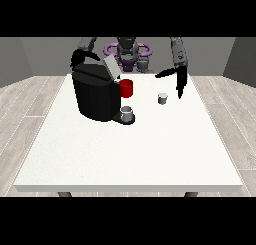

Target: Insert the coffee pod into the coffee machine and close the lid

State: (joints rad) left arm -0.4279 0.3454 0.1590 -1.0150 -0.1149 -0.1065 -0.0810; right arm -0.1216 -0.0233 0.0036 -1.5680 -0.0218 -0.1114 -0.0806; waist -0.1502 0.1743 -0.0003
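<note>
The robot stands at the far edge of the white table (125, 154), both arms reaching over it toward the camera. The arm at the view's right comes down steeply from the shoulder, bends at the elbow, and ends in a black hand (178, 81) hanging above the tabletop. Its fingers point straight down in a long line, and the thumb juts out sideways toward the view's left, so this hand is spread and holds nothing. Just below and to the left of those fingertips sits the coffee pod (162, 98), a small pale cup standing upright on the table, close to the hand but apart from it.

Over on the view's left, the other arm angles down behind the coffee machine (95, 95). Its hand (80, 56) shows dark above the machine's rear top corner; whether those fingers are curled or straight cannot be told from here, nor whether it touches the machine.

The machine itself is a bulky black body on the left half of the table, well apart from the pod. Its lid (111, 67), a grey flap, stands tilted up and open at the top. A red pod holder juts out from the machine's right side, and a small grey cup (127, 112) rests on the machine's base at the front, under the spout area.
</note>
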